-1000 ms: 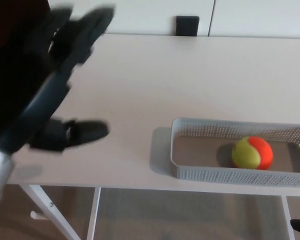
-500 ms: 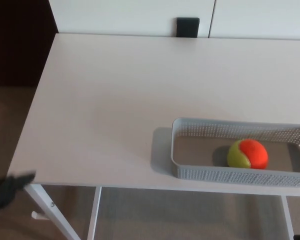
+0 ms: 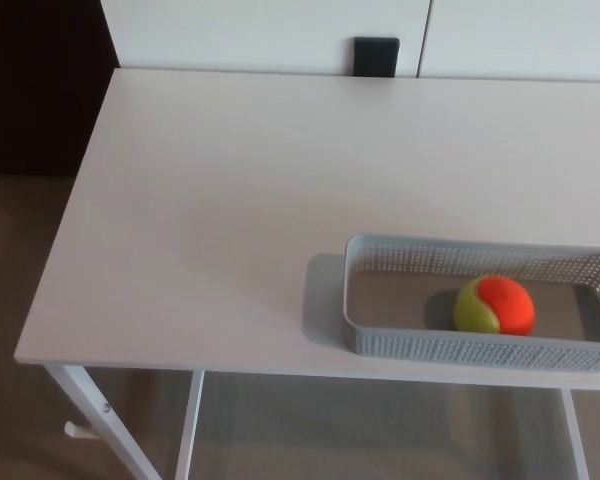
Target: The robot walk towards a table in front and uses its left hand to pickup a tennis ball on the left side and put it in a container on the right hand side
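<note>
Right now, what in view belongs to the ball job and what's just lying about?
Job: tennis ball, yellow-green and orange, lying in the grey mesh container; white table under both.
Lying about: black square object behind the table's far edge.

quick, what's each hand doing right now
Left hand: not in view, so its state cannot be told.
Right hand: not in view either.
Neither holds the tennis ball; it lies in the basket.
</note>
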You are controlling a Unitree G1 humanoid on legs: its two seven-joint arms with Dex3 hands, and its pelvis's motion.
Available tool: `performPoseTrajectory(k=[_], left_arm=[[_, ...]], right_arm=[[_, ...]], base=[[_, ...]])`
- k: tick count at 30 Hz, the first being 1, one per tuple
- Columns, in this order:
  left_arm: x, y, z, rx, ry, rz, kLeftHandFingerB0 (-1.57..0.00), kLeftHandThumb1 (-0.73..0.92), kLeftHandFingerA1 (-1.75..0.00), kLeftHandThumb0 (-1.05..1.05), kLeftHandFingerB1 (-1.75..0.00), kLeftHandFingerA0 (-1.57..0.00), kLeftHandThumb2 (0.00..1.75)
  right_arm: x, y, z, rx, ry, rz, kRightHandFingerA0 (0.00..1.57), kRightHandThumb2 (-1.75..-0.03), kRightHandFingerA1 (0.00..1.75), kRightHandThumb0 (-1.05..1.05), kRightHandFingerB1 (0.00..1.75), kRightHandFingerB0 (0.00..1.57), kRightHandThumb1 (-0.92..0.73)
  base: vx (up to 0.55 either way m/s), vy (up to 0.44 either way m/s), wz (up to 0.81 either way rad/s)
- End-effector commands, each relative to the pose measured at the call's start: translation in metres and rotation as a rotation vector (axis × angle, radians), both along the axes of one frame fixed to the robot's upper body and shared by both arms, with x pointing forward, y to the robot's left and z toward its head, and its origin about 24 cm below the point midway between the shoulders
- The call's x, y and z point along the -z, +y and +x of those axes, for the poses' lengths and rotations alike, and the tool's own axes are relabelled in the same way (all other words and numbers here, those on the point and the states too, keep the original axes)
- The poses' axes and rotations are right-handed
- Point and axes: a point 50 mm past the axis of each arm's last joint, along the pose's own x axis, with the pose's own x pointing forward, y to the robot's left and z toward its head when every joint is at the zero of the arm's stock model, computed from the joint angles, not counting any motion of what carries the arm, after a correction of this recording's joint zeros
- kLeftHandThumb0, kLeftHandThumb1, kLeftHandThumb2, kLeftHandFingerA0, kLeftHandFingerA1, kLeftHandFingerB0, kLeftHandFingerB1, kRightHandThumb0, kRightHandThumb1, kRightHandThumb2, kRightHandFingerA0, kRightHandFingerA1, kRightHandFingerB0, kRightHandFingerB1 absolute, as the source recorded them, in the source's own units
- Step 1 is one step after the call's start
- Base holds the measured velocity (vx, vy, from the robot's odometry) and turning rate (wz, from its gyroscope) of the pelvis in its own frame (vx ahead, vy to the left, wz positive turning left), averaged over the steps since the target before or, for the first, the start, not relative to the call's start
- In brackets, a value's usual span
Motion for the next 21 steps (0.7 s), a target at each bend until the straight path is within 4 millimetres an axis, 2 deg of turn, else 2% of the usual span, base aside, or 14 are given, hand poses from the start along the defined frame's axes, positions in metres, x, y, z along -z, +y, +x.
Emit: performPoseTrajectory(k=[1, 2, 3, 5, 6, 10, 11, 12, 15, 17, 18, 19, 21], left_arm=[[0.062, 0.021, 0.033, -0.118, 0.03, 0.098, -0.17, 0.57, -0.41, -0.59, -0.3, -0.19, 0.58], [0.068, 0.021, 0.039, -0.164, 0.031, 0.093, -0.17, 0.57, -0.41, -0.59, -0.3, -0.19, 0.58], [0.077, 0.023, 0.047, -0.263, 0.052, 0.037, 0.0, 0.43, -0.51, -0.34, -0.49, -0.02, 0.96], [0.082, 0.025, 0.053, -0.347, 0.057, -0.027, 0.0, 0.43, -0.52, -0.36, -0.5, -0.02, 0.97], [0.085, 0.027, 0.056, -0.402, 0.055, -0.05, -0.06, 0.48, -0.42, -0.72, -0.36, 0.0, 0.83], [0.091, 0.032, 0.059, -0.505, 0.046, -0.08, -0.04, 0.51, -0.45, -0.69, -0.36, -0.03, 0.88], [0.097, 0.033, 0.053, -0.56, 0.065, -0.116, 0.0, 0.45, -0.5, -0.37, -0.5, 0.0, 1.0], [0.101, 0.033, 0.049, -0.588, 0.089, -0.144, 0.0, 0.5, -0.47, -0.7, -0.35, -0.07, 0.88], [0.101, 0.039, 0.044, -0.614, 0.116, -0.151, -0.04, 0.54, -0.44, -0.73, -0.35, -0.08, 0.85], [0.1, 0.044, 0.038, -0.62, 0.123, -0.139, 0.0, 0.51, -0.47, -0.72, -0.34, -0.1, 0.89], [0.098, 0.047, 0.042, -0.649, 0.11, -0.174, -0.11, 0.5, -0.4, -0.74, -0.28, 0.0, 0.86], [0.098, 0.047, 0.044, -0.648, 0.102, -0.18, -0.1, 0.65, -0.34, -0.68, -0.24, -0.11, 0.6], [0.098, 0.047, 0.045, -0.645, 0.097, -0.181, -0.1, 0.65, -0.34, -0.68, -0.24, -0.11, 0.6]], right_arm=[[-0.003, -0.017, -0.015, 0.052, -0.02, -0.034, 0.52, -0.57, 0.52, -0.46, 0.39, 0.33, -0.55], [-0.004, -0.017, -0.015, 0.051, -0.019, -0.035, 0.52, -0.57, 0.52, -0.46, 0.39, 0.33, -0.55], [-0.004, -0.017, -0.015, 0.047, -0.022, -0.035, 0.52, -0.57, 0.52, -0.46, 0.39, 0.33, -0.56], [-0.004, -0.016, -0.012, 0.044, -0.028, -0.033, 0.51, -0.57, 0.51, -0.45, 0.39, 0.33, -0.57], [-0.005, -0.016, -0.011, 0.042, -0.031, -0.033, 0.52, -0.57, 0.51, -0.45, 0.39, 0.33, -0.57], [-0.006, -0.013, -0.002, 0.039, -0.047, -0.031, 0.51, -0.57, 0.51, -0.45, 0.39, 0.34, -0.57], [-0.007, -0.015, 0.0, 0.03, -0.052, -0.045, 0.5, -0.57, 0.5, -0.44, 0.39, 0.33, -0.57], [-0.009, -0.017, 0.001, 0.026, -0.053, -0.05, 0.5, -0.57, 0.49, -0.43, 0.38, 0.32, -0.59], [-0.009, -0.019, 0.002, 0.029, -0.05, -0.041, 0.49, -0.57, 0.49, -0.41, 0.38, 0.33, -0.58], [-0.007, -0.018, -0.003, 0.028, -0.034, -0.043, 0.49, -0.57, 0.49, -0.41, 0.38, 0.33, -0.58], [-0.007, -0.018, -0.001, 0.028, -0.036, -0.045, 0.51, -0.57, 0.49, -0.39, 0.38, 0.34, -0.58], [-0.008, -0.018, 0.0, 0.028, -0.04, -0.045, 0.51, -0.57, 0.5, -0.4, 0.39, 0.34, -0.57], [-0.008, -0.018, 0.0, 0.028, -0.043, -0.045, 0.51, -0.57, 0.5, -0.4, 0.39, 0.34, -0.57]], base=[[0.0, 0.0, 0.0], [0.0, 0.0, 0.0], [0.0, 0.0, 0.0], [0.0, 0.0, 0.0], [0.0, 0.0, 0.0], [0.0, 0.0, 0.0], [0.0, 0.0, 0.0], [0.0, 0.0, 0.0], [0.0, 0.0, 0.0], [0.0, 0.0, 0.0], [0.0, 0.0, 0.0], [0.0, 0.0, 0.0], [0.0, 0.0, 0.0]])
